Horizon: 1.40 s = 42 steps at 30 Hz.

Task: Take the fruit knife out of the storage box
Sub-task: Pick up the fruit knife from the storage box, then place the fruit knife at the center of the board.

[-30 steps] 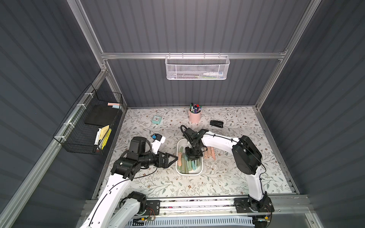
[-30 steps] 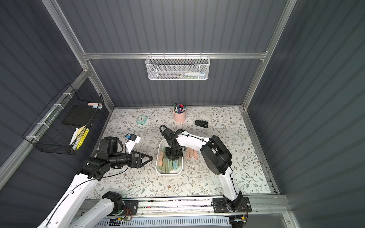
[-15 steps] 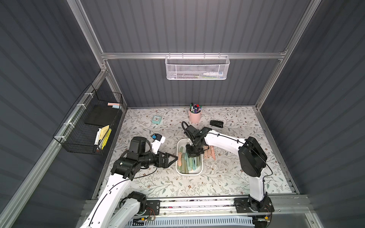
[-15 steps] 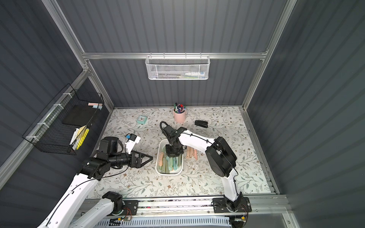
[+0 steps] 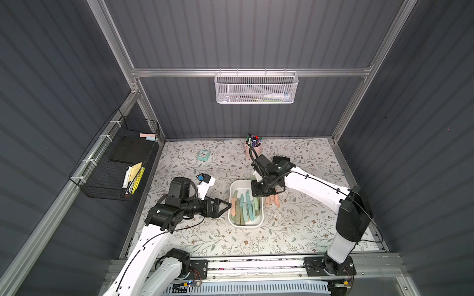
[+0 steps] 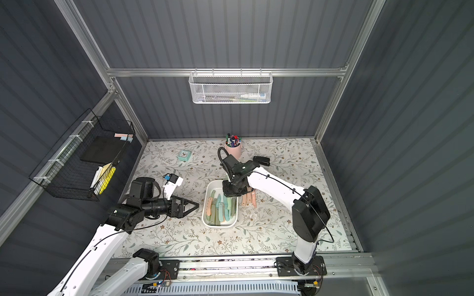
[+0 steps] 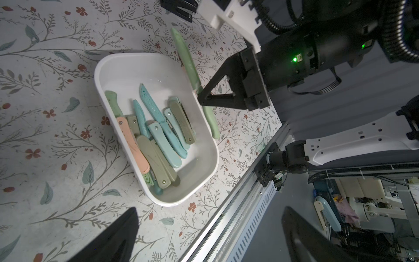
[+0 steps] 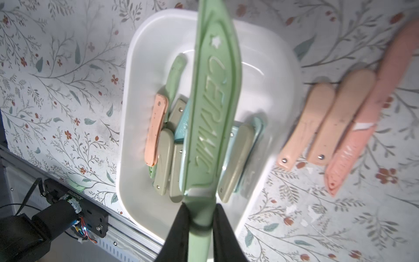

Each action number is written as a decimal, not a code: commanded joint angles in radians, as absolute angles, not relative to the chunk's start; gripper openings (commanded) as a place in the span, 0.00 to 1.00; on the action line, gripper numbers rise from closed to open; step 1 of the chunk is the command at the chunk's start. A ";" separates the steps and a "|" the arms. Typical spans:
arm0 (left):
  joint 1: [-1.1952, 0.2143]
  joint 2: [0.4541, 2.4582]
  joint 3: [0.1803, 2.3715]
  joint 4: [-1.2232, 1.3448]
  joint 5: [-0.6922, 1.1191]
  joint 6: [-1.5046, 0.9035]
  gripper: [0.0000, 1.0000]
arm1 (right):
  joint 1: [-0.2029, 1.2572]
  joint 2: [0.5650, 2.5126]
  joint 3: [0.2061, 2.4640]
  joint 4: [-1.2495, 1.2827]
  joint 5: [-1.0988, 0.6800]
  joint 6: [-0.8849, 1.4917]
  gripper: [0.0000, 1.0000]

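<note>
Green sheathed fruit knife [image 8: 210, 108] hangs above the storage box [image 8: 129, 118], clear of the other knives [image 7: 156, 140] inside. Right hand [image 8: 199, 217] is clamped on its handle just behind the sheath, likely so the cover points away for carrying. Box sits mid-worktop, nearer the front edge. Three pink knives [image 8: 317, 127] lie just beside it, probably the drop row. Left hand [image 5: 225, 205] is spread apart, idle by the box. Handle end is cut off, blade hidden by the sheath, and in both top views the knife is mostly covered.

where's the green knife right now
In the right wrist view the green knife is clamped in the right tool, lifted over the right side of the box, with pink knives on the table just beyond.
</note>
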<state>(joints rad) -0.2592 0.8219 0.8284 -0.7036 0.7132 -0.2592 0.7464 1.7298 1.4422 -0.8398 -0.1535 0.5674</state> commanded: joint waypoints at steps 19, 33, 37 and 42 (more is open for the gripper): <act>-0.262 0.890 0.836 -0.729 0.599 -0.271 0.99 | 0.427 1.738 1.209 -0.856 -0.131 0.312 0.19; -0.262 0.887 0.838 -0.733 0.612 -0.262 0.99 | 0.411 1.905 1.297 -0.839 -0.135 0.275 0.18; -0.262 0.885 0.838 -0.733 0.613 -0.261 0.99 | 0.409 1.911 1.299 -0.837 -0.141 0.279 0.18; -0.262 0.884 0.838 -0.733 0.613 -0.260 0.99 | 0.409 1.885 1.296 -0.842 -0.151 0.283 0.23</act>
<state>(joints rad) -0.2592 0.8928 0.8284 -0.7124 0.6155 -0.2695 0.4129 1.9030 1.2781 -0.8204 -0.1356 0.2882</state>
